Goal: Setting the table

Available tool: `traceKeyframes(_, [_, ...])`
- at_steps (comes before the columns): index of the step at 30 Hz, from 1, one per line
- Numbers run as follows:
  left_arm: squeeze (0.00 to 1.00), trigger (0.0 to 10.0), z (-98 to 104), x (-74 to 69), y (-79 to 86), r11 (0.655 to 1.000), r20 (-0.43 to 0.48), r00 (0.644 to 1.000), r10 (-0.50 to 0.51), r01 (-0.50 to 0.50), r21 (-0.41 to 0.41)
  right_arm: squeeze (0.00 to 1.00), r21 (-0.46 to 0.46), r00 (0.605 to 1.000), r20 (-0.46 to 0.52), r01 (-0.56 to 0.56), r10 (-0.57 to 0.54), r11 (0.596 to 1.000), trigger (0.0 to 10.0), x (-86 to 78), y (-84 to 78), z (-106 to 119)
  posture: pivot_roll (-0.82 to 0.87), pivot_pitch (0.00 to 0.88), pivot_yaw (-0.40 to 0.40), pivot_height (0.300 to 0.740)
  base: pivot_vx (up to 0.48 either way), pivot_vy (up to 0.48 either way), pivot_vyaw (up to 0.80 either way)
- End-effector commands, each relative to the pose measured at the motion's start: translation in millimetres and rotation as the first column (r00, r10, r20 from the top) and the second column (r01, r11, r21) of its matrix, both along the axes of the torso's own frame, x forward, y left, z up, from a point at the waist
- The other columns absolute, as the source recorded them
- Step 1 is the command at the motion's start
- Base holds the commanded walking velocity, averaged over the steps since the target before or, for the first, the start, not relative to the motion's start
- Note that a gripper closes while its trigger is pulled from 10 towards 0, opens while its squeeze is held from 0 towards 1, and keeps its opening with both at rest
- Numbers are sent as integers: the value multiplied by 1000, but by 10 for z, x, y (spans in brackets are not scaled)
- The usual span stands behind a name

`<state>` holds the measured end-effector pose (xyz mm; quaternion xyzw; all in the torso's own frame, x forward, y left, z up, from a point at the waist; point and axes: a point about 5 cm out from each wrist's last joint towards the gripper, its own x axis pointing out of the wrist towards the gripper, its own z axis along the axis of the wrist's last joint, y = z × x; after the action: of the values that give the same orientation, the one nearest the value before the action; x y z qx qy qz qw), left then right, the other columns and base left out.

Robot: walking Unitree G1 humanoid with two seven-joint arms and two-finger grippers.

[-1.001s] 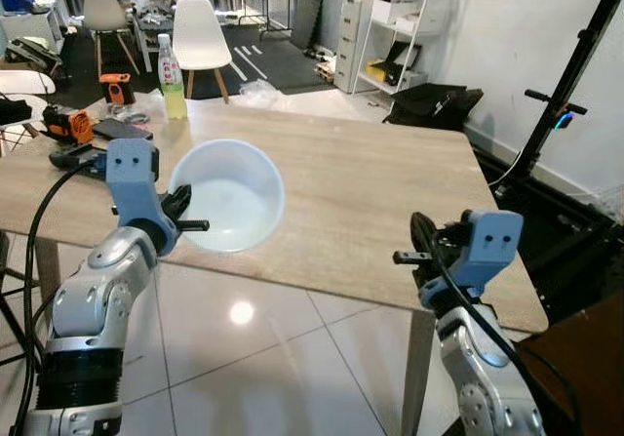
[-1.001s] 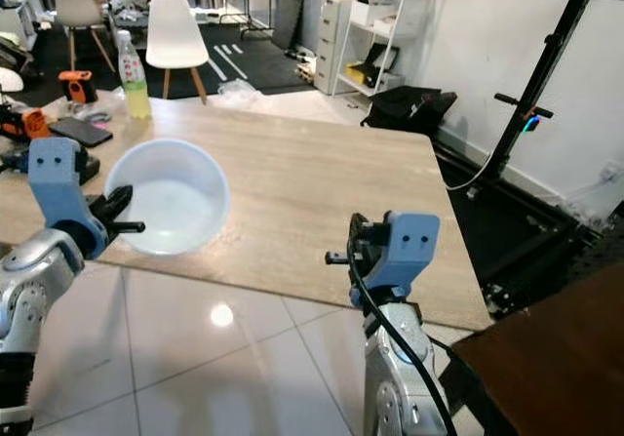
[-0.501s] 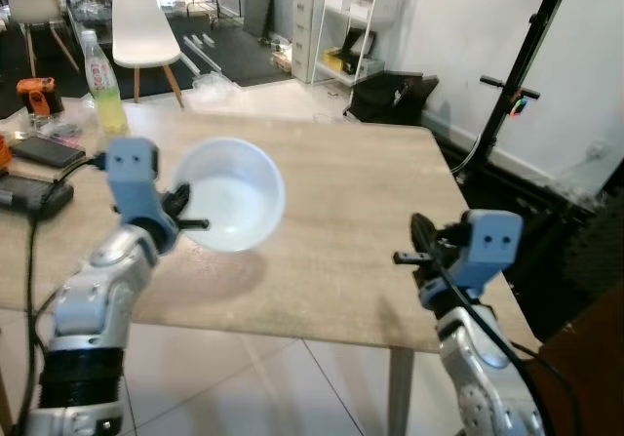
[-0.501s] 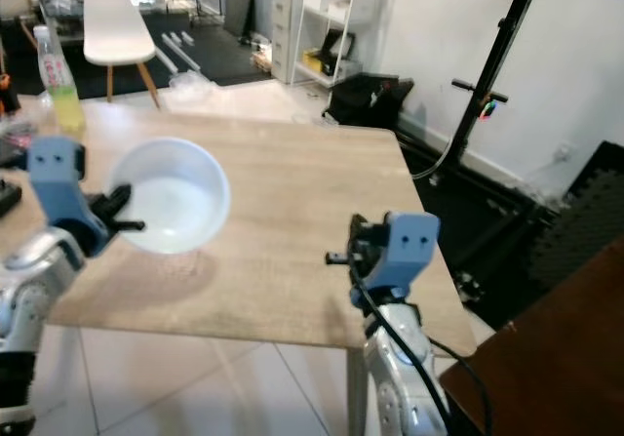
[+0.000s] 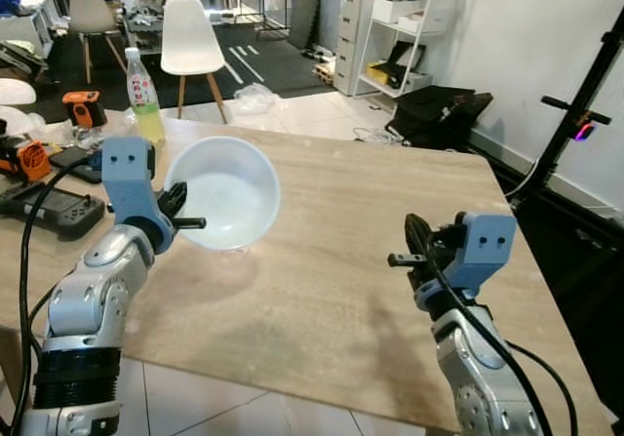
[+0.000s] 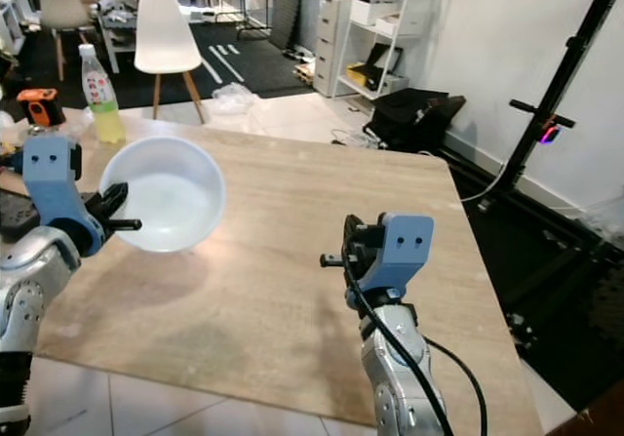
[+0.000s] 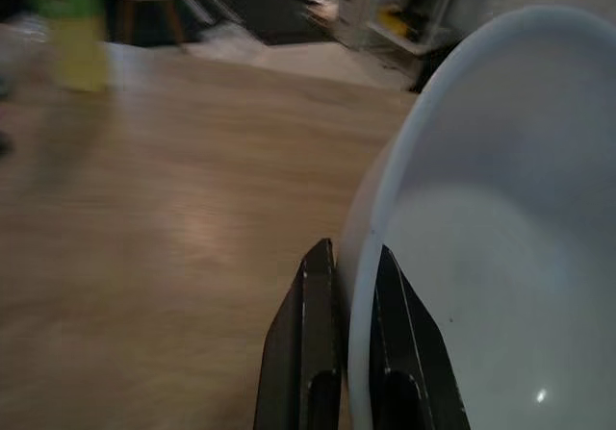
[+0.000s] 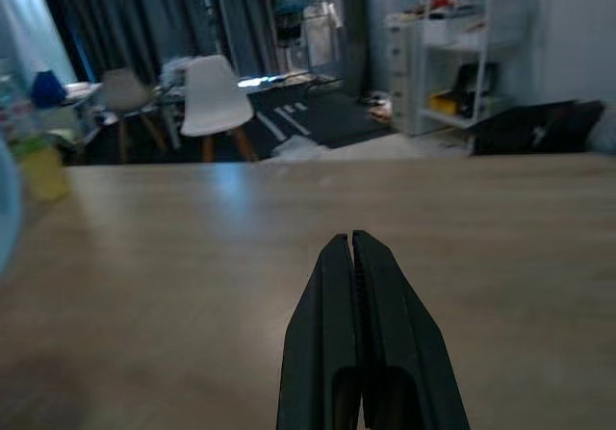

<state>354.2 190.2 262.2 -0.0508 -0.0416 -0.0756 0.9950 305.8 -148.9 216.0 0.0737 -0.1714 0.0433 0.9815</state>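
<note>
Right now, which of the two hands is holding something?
The left hand: its fingers pinch the white bowl's rim above the table. The right hand is shut on nothing.

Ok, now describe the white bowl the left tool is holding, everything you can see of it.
The white bowl is round, deep and plain, smooth like plastic or glazed ceramic, with nothing inside. It is tipped, its opening facing up and toward the camera. The left tool grips its rim, one black finger outside the wall and the other inside. It is held over the wooden table, on the robot's left side; whether its base touches the tabletop cannot be told. A bottle with yellow liquid stands beyond it.
</note>
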Motion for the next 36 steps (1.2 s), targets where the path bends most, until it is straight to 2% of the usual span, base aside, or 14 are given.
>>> traceKeyframes(1, [0, 10000, 6, -9, 60, 1000, 0, 1000, 14, -14, 5, 0, 0, 1000, -13, -1, 1, 1000, 10000, -6, 15, -35, 44, 47, 13, 740, 349, 0, 0])
traceKeyframes(4, [0, 10000, 4, -15, 54, 1000, -2, 1000, 2, -2, 10, 0, -2, 1000, -11, 2, -2, 1000, 10000, -7, 11, -33, 45, 47, 13, 740, 337, 0, 0])
traceKeyframes(6, [0, 10000, -3, -45, -7, 995, -17, 995, -101, 101, -12, 0, 6, 1000, -12, 7, -7, 1000, 10000, -3, -6, -35, 45, 47, 13, 740, 124, 0, 0])
traceKeyframes(7, [0, 10000, 2, -79, -64, 979, -21, 980, -196, 195, -61, 0, 14, 1000, -14, 10, -10, 1000, 10000, 0, -18, -37, 46, 48, 13, 740, 0, 0, 0])
traceKeyframes(8, [0, 10000, 2, -79, -64, 979, -21, 980, -196, 195, -61, 0, 14, 1000, -14, 10, -10, 1000, 10000, 0, -18, -37, 46, 48, 13, 740, 0, 0, 0])
traceKeyframes(12, [0, 10000, 27, -149, -131, 927, -32, 941, -336, 324, -189, 0, 27, 1000, -20, 14, -14, 1000, 10000, 3, -38, -40, 47, 47, 13, 740, 0, 0, -438])
traceKeyframes(15, [0, 10000, 8, -176, -137, 864, -54, 899, -434, 399, -307, 0, 36, 1000, -24, 17, -16, 999, 10000, 9, -49, -41, 48, 45, 14, 740, 0, 0, -800])
traceKeyframes(16, [0, 10000, -3, -177, -136, 856, -63, 892, -449, 408, -319, 0, 38, 1000, -24, 17, -16, 999, 10000, 12, -52, -40, 48, 45, 14, 740, 0, 0, -800])
traceKeyframes(26, [0, 10000, -104, -108, -147, 874, -130, 892, -434, 382, -301, 0, 23, 1000, -19, 24, -24, 999, 10000, 11, -71, -28, 38, 38, 16, 740, 0, 0, -784])
traceKeyframes(28, [0, 10000, -129, -109, -186, 872, -161, 880, -446, 387, -300, 0, 17, 1000, -16, 25, -25, 1000, 10000, 7, -73, -27, 33, 35, 15, 740, 0, 0, 0])
traceKeyframes(33, [0, 10000, -146, -88, -213, 884, -176, 883, -435, 382, -268, 0, 7, 1000, -8, 24, -24, 1000, 10000, 0, -71, -17, 32, 32, 17, 740, 0, 0, 0])
traceKeyframes(36, [0, 10000, -140, -105, -228, 875, -182, 871, -457, 404, -268, 0, 5, 1000, 2, 22, -22, 1000, 10000, -4, -66, 0, 32, 31, 18, 740, 0, 0, 0])
